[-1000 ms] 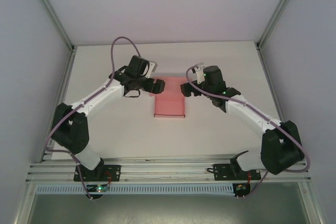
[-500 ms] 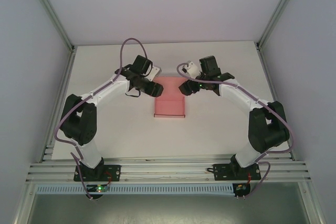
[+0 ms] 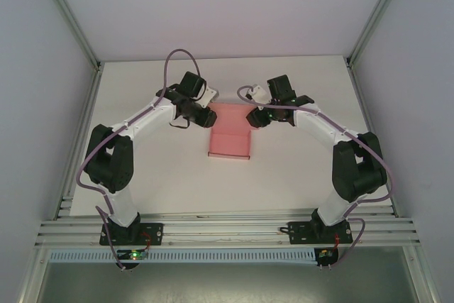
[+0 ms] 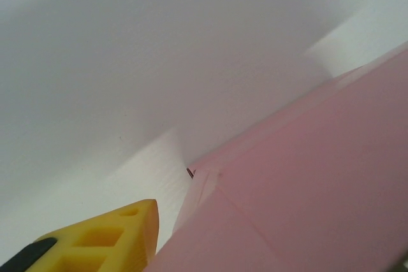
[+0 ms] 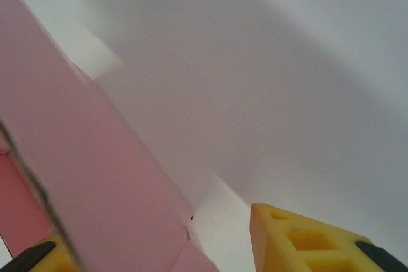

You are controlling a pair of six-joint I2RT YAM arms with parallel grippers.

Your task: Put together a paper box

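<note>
swung inward, right gripper (image 3: 254, 118) straddles the paper box (image 3: 229, 136) edge, jaws apart, likely to fold it; left gripper (image 3: 208, 117) mirrors it, spread unclear.

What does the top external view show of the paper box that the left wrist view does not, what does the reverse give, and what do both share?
Top external adds the whole outline of the paper box on the table, with the left gripper and right gripper at its far corners. Left wrist adds a close look at a yellow fingertip beside the card's edge and a fold line. Both share pink card against white table.
</note>
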